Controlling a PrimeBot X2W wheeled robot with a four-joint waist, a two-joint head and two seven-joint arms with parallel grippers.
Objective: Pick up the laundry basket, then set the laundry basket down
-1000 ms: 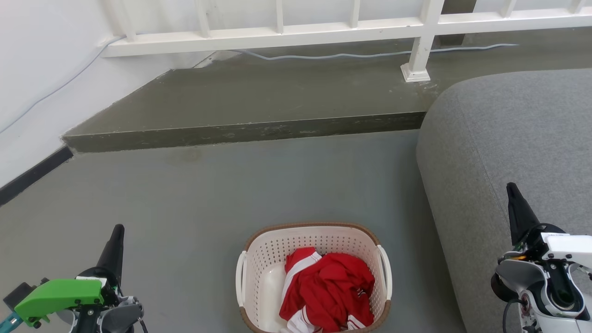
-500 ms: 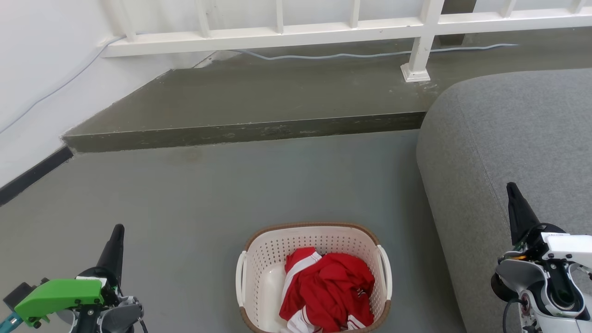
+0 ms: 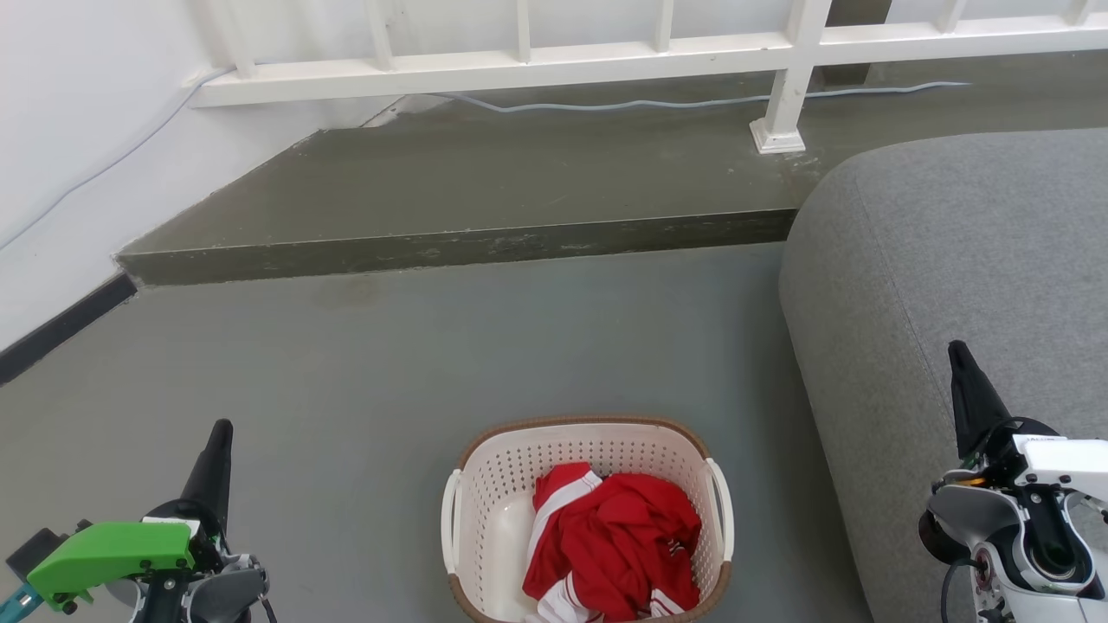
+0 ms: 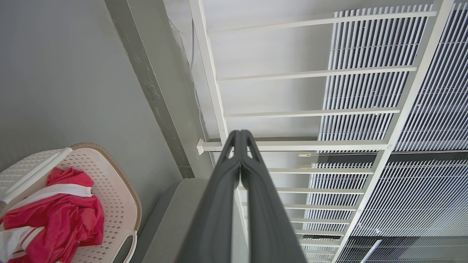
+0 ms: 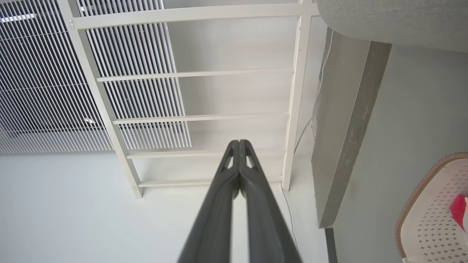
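The left gripper (image 3: 220,433) and right gripper (image 3: 959,355) are both hanging pinched together, empty, well wide of the laundry basket (image 3: 519,467), so a lopsided grab is risking spilling its red clothes (image 3: 619,545).

A grey floor (image 3: 433,346) runs up to a low raised step (image 3: 485,182) of darker, scuffed concrete, where a white railing (image 3: 519,65) stands on a square-footed post (image 3: 783,104) with a pale cable (image 3: 658,104) trailing along behind it. A white wall (image 3: 78,104) with a black baseboard (image 3: 61,324) closes one side, and a rounded grey fabric sofa (image 3: 969,251) fills the other. A crumpled red garment (image 3: 619,536) with white stripes lies not far from the sofa.
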